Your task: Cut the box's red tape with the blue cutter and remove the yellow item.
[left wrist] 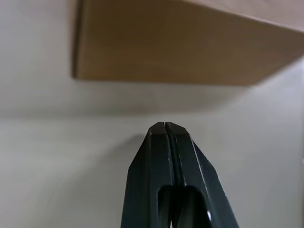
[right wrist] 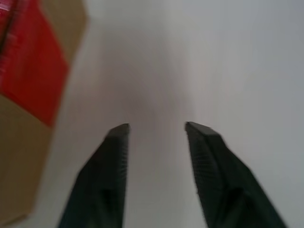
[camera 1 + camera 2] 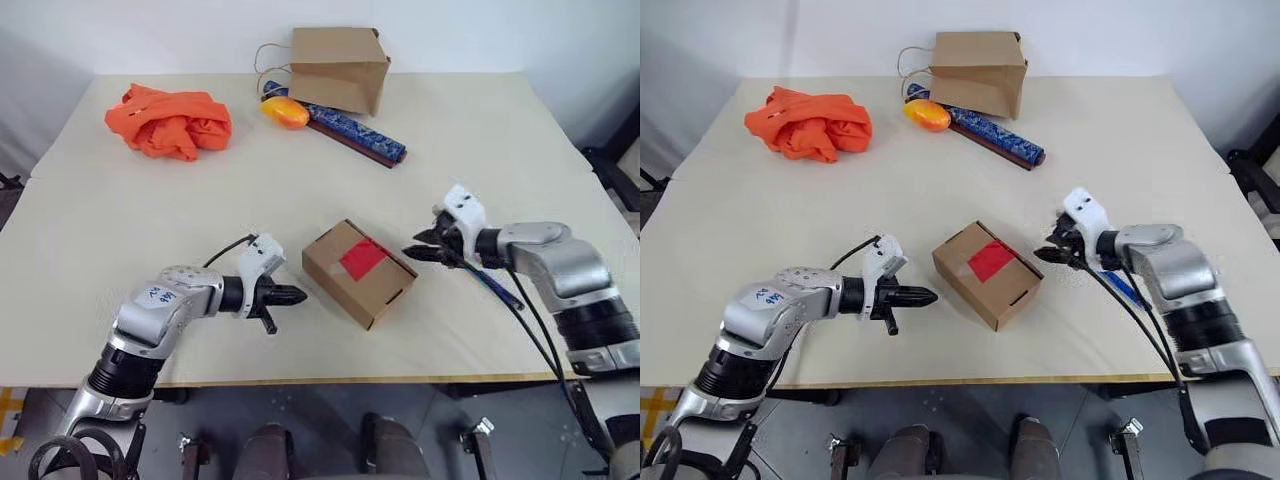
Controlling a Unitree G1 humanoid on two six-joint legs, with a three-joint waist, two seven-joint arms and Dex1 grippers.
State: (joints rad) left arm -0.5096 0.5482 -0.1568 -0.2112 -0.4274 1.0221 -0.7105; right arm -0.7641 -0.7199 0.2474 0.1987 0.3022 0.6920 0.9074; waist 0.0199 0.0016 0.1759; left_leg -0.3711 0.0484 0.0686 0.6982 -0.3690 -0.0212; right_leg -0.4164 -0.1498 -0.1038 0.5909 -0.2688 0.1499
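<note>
Small brown cardboard box [image 3: 358,272] with red tape [image 3: 363,260] sits centre table. Closed left gripper [image 3: 297,295] at nine o'clock; open, empty right gripper [image 2: 156,127] at three, the slim blue cutter [image 3: 1124,286] seemingly lying beneath its arm.

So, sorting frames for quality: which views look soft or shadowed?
Right wrist view: the small brown carton with red tape and the open right gripper are smeared. Left wrist view: carton soft, shadow beneath. Head views crisp.
</note>
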